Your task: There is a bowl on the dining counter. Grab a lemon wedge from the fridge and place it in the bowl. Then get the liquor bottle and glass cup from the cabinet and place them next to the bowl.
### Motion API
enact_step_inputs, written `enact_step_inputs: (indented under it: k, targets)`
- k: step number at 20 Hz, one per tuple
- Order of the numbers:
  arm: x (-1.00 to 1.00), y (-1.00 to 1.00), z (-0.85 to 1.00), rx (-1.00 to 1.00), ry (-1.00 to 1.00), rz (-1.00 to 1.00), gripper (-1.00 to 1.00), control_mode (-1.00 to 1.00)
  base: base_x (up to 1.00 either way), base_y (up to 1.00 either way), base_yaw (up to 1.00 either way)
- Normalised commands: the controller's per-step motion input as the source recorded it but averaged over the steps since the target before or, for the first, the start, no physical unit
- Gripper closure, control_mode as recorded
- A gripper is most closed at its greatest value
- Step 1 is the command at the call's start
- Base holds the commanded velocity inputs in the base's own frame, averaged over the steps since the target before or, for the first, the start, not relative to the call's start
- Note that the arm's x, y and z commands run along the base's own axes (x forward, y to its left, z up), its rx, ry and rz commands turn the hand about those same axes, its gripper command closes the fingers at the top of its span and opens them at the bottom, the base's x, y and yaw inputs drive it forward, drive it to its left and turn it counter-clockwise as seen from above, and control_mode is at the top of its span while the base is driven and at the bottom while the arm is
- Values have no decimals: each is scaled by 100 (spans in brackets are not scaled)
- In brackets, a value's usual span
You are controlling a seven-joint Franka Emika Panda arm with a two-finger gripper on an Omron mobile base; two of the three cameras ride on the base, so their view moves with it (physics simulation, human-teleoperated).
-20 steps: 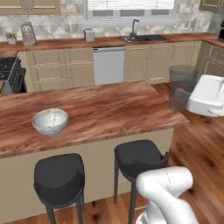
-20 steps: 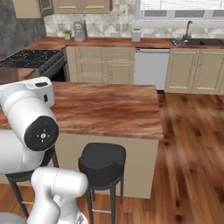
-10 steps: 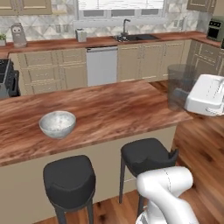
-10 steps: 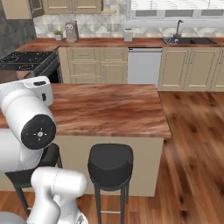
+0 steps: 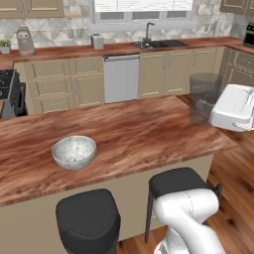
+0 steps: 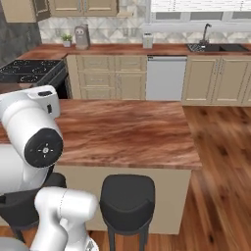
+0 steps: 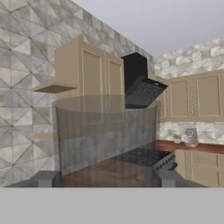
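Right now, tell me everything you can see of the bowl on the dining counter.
The bowl is wide, shallow and round, speckled grey-white, ceramic by its look. It sits upright on the reddish-brown wood-grain dining counter, toward its left part in the left base view, above a black stool. Nothing shows inside it and nothing else touches it.

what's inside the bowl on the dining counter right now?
Nothing visible inside the bowl: from the left base view its speckled interior looks bare, no lemon wedge. The near inner wall is hidden by the rim. It sits alone on the dining counter.
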Motion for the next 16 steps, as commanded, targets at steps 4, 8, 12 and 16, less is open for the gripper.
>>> enact_step_inputs:
  k: [4,8,12,16]
  targets:
    - [0,0,0,0,0,0,100,100,36,25,5]
    - [47,0,-36,-4,5,7,100,-100,0,0,0]
    - [98,0,-34,0,13,26,100,-100,0,0,0]
    - [100,0,-45,0,11,38,100,-100,0,0,0]
